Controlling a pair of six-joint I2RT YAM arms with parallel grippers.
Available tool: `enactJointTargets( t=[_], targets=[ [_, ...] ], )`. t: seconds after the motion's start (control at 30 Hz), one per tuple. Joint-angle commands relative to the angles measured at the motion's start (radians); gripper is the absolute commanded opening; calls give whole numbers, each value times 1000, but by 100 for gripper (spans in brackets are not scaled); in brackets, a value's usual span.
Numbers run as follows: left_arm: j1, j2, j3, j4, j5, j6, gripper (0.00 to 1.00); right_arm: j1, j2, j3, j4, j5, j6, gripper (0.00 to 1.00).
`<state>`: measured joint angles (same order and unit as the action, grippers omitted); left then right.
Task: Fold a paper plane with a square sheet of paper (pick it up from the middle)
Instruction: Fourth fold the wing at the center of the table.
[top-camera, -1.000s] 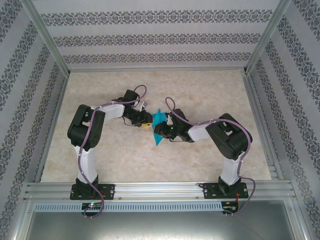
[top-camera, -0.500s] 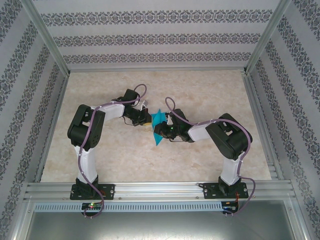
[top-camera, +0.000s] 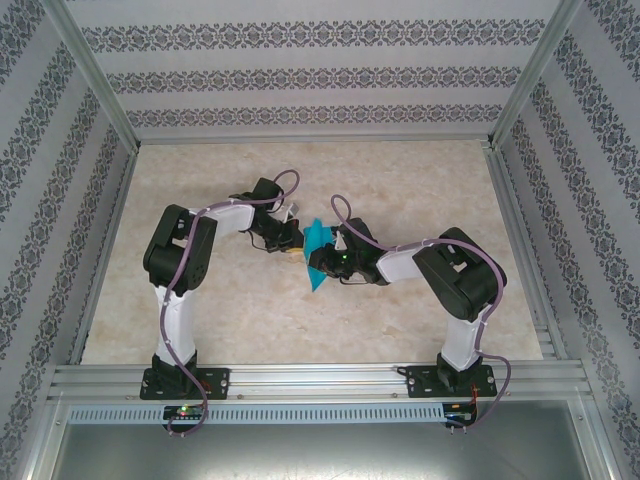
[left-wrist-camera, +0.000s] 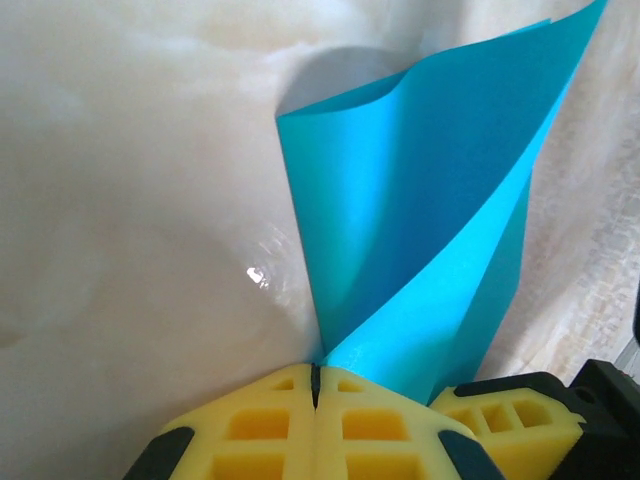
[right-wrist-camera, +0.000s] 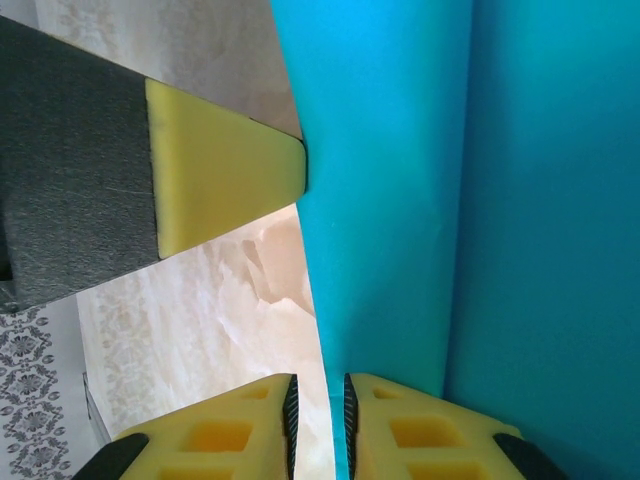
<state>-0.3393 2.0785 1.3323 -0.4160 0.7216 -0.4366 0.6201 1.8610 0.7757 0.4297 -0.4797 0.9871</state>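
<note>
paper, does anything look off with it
The square sheet of paper is pinched by the left gripper only and curls in a loose twist instead of a flat, creased fold.

Tabletop (top-camera: 220, 320) pale beige, marbled, faintly glossy, aluminium rail (top-camera: 320, 378) along its near edge; square sheet of paper (top-camera: 317, 237) mid-surface, curled upward, contact unclear.

A pale, stone-looking table (top-camera: 420, 180) has stripy flower walls (top-camera: 300, 75) behind it and beside it, and a shiny metal rail (top-camera: 320, 378) along its near edge.
</note>
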Motion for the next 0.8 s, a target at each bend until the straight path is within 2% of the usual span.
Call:
enactJointTargets(
  t=[0.0, 0.5, 0.77],
  targets=[
    [1, 25, 40, -30, -33, 42, 0, 17, -5, -25, -91, 11, -33, 22],
    [0, 56, 82, -35, -30, 43, 2, 18, 23, -14, -125, 3, -56, 19],
    [-5, 31, 100, -61, -39, 48, 8, 17, 33, 4, -176, 19, -62, 14]
  ],
)
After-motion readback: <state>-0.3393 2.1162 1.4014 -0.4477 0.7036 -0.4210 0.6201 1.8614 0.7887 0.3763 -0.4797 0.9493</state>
